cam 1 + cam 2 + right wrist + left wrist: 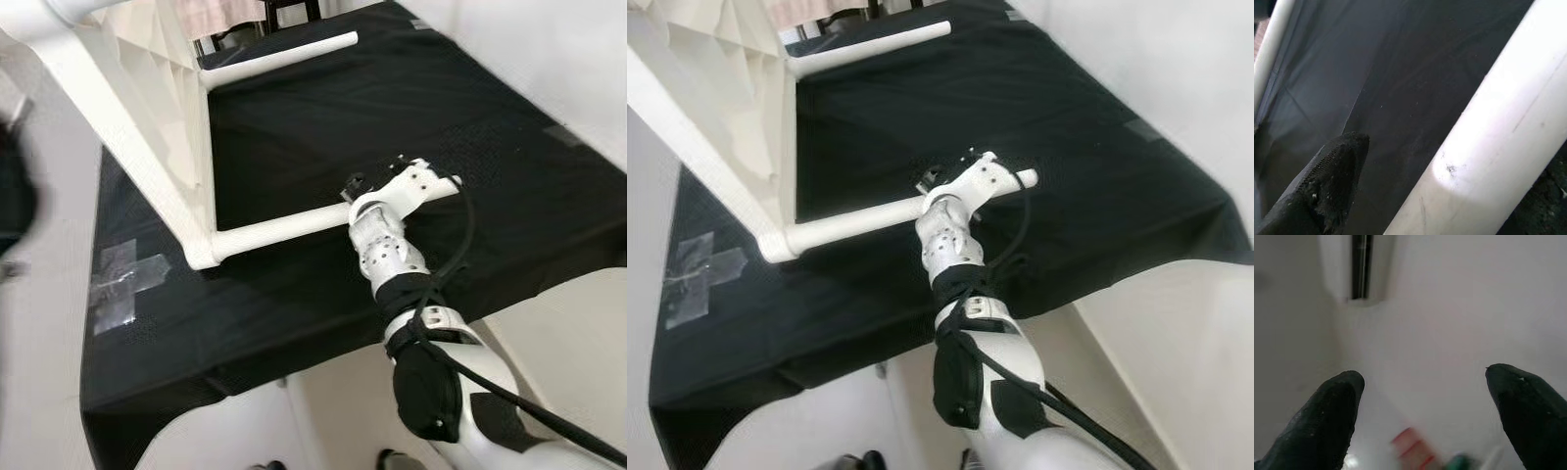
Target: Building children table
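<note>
One right tool (364, 186) is straddling the near table leg (284, 227), grip undeterminable; the table (147, 147) is lying tipped on the black surface (509, 176). Rigid, smooth, probably light: grasp mid-leg

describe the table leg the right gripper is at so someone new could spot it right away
Start at the black cloth spread over the work surface, where a white children's table lies on its side. Two white legs stick out over the cloth; this near leg runs under the right gripper. The far leg is at the cloth's back edge, with no gripper near.
</note>
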Controlling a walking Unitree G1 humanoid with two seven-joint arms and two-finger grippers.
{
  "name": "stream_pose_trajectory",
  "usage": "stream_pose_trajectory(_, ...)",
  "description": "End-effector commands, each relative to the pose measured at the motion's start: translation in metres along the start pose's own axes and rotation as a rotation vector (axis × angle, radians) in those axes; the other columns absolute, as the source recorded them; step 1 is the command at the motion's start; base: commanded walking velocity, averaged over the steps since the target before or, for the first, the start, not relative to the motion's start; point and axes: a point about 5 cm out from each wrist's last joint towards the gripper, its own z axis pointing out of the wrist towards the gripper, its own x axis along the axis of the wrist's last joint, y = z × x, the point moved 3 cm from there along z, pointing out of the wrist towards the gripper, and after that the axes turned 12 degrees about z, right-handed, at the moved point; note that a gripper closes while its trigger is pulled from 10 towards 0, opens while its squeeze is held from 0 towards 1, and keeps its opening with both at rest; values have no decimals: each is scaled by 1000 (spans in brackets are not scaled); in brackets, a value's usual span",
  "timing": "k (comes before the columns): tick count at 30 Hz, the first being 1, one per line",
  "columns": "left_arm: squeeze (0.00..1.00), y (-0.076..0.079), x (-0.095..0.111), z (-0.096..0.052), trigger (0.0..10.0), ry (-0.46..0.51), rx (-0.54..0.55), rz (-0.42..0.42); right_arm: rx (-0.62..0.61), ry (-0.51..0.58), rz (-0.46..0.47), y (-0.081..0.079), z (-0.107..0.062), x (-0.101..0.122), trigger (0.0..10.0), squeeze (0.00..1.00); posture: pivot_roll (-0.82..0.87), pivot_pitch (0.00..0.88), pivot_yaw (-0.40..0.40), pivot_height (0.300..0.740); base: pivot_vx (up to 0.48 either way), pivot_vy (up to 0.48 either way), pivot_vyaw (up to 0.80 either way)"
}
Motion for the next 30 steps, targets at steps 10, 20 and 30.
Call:
stream_pose_trajectory(10, 0, -103, -93, -149, 10000, -565, 465, 179, -223, -174, 29, 70, 5, -40, 10000, 1000, 13, 197, 94, 740, 0, 0, 0)
stream_pose_trajectory(20, 0, 12, -209, -273, 10000, -886, 474, -526, -181, -154, 72, 62, 9, -27, 10000, 1000, -7, 197, 91, 740, 0, 0, 0)
stream_pose_trajectory(30, 0, 141, -211, -245, 10000, -788, 76, -1060, -9, -185, 207, 40, 10, -7, 10000, 0, -54, 203, 61, 740, 0, 0, 0)
